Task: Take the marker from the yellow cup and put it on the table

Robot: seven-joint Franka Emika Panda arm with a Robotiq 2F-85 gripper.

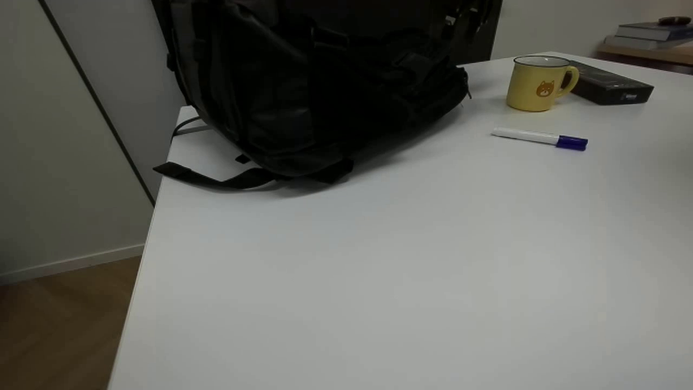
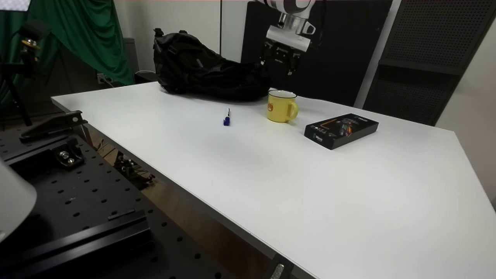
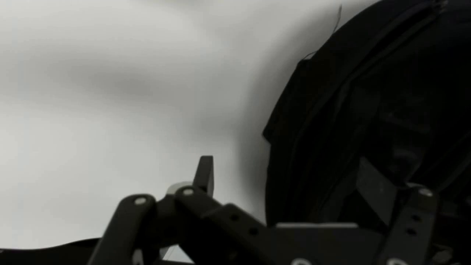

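The marker, white with a blue cap, lies flat on the table in both exterior views (image 1: 528, 136) (image 2: 227, 119). The yellow cup stands upright on the table near the marker, apart from it, in both exterior views (image 1: 529, 89) (image 2: 279, 108). The inside bottom of the cup is hidden. The white table (image 1: 379, 281) shows in every view (image 2: 310, 193) (image 3: 92, 129). My gripper is raised above the far side of the table, higher than the cup, in an exterior view (image 2: 276, 67). In the wrist view the gripper (image 3: 290, 180) has its fingers wide apart, with nothing between them.
A large black backpack lies on the table near the cup in both exterior views (image 1: 303, 92) (image 2: 205, 69). In the wrist view the backpack (image 3: 349, 129) fills the right side, behind the right finger. A flat black box (image 2: 341, 130) (image 1: 612, 84) lies beside the cup.
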